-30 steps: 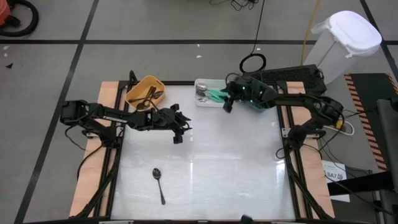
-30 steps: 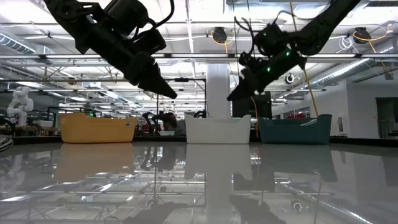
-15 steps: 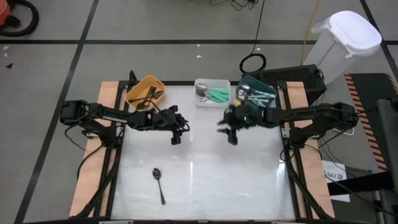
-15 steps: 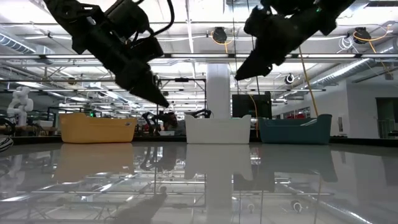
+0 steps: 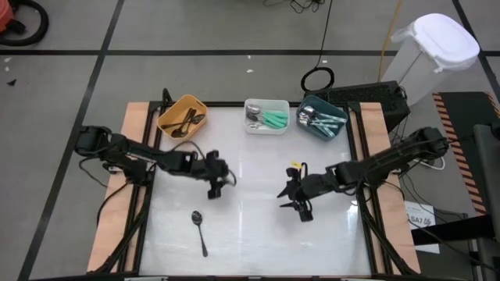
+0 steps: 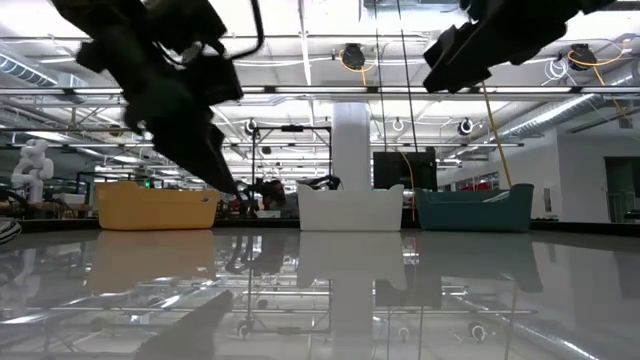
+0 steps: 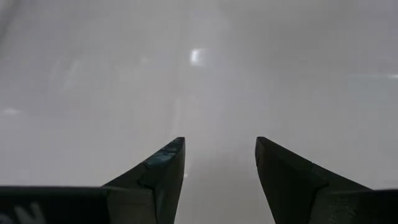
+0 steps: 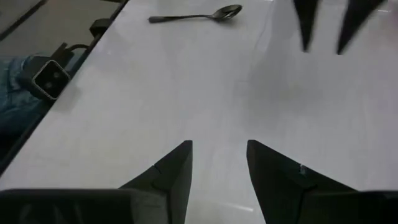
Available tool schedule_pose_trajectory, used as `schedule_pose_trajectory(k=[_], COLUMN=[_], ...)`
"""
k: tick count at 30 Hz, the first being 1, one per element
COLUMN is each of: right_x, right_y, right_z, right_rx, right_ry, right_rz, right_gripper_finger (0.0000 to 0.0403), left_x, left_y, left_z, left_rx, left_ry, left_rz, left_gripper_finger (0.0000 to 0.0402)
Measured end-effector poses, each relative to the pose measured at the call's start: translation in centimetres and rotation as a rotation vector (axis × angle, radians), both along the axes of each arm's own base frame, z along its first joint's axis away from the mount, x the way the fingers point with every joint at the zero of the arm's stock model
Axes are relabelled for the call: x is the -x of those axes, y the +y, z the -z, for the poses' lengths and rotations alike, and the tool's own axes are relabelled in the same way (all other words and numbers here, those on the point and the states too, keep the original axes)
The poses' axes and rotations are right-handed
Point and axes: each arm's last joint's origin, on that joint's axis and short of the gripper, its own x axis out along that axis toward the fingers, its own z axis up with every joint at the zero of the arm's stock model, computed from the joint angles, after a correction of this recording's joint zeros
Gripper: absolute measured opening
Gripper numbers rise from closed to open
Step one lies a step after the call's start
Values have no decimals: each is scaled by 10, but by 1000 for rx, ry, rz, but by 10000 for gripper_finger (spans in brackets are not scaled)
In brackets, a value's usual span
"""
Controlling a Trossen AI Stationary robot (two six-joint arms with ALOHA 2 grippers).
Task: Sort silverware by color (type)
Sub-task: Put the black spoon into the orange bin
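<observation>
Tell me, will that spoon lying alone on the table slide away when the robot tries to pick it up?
Probably a little. The spoon lies flat on the glossy white table, which looks slick, so a nudge could make it skid. Its rounded bowl might let it rock or spin. It looks stiff, so it shouldn't bend.

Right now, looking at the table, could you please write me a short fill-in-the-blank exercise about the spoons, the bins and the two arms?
1. Only ____ spoon lies loose on the table.
2. The mint-green handles are in the ____ bin.
3. The fingers of the left gripper and the right gripper hold ____.
4. The loose spoon lies nearer the ____ gripper.

Missing words: one; white; nothing; left
</observation>
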Motion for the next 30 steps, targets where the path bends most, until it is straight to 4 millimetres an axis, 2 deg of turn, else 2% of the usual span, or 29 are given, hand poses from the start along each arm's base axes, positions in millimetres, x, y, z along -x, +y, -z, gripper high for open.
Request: schedule_pose_trajectory(k=[4, 13, 17, 24, 30], right_x=[2, 2, -5, -22, -32], right_y=[5, 11, 14, 29, 45], right_z=[0, 2, 1, 8, 21], right_rx=[12, 8, -37, -96, -178], right_ry=[-2, -10, -66, -173, -213], right_rz=[36, 140, 151, 122, 119], right_gripper_finger=[148, 148, 148, 148, 148], left_x=[5, 35, 44, 54, 48], left_y=[-36, -102, -129, -158, -181], left_z=[0, 5, -5, -25, -10], left_rx=[29, 47, 25, -91, -216], left_ry=[6, 93, 75, 188, 346], left_rz=[92, 311, 409, 522, 659], left_gripper_finger=[195, 195, 195, 195, 195])
